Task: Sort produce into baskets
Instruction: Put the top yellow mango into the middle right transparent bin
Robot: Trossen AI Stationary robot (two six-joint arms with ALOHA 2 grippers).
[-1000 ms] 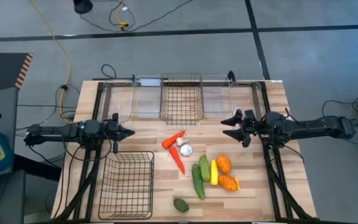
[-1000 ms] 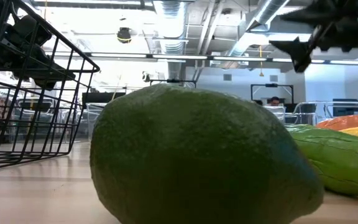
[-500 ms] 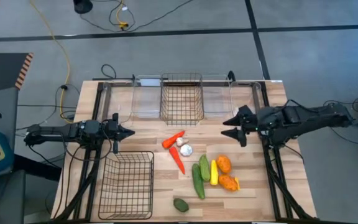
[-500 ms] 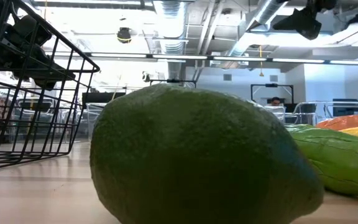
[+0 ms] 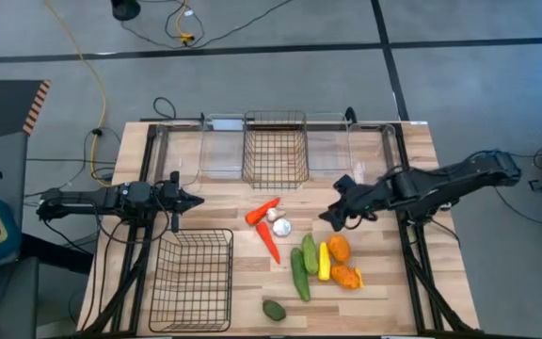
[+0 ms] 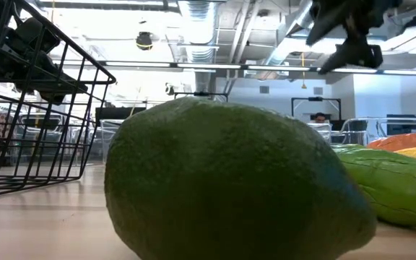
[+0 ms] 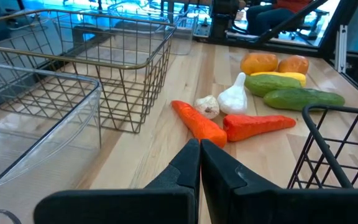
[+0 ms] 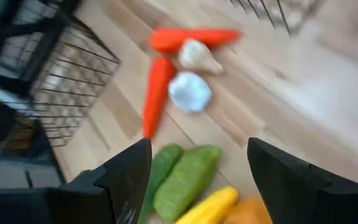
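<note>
count on the wooden table (image 5: pixel 384 292): two red-orange carrots (image 5: pixel 262 210) (image 5: pixel 268 241), two white garlics (image 5: pixel 281 227) (image 5: pixel 273 215), two green cucumbers (image 5: pixel 299 274) (image 5: pixel 310 253), one yellow squash (image 5: pixel 324 261), two orange fruits (image 5: pixel 339 248) (image 5: pixel 344 275), one dark green avocado (image 5: pixel 273 310), all smooth moulded toy pieces. two dark wire-mesh baskets: one at the far centre (image 5: pixel 275 149), one near left (image 5: pixel 192 280); clear plastic bins (image 5: pixel 222 151) flank the far basket.

right gripper (image 5: pixel 331 213) is raised above the table with fingers spread wide and nothing between them; the produce cluster lies just near of it, the garlics to its left, the upper orange fruit almost under it.

left gripper (image 5: pixel 196 200) waits at the table's left, fingers pressed together and empty; the carrots lie to its right, well apart, the near basket just beside it.
</note>
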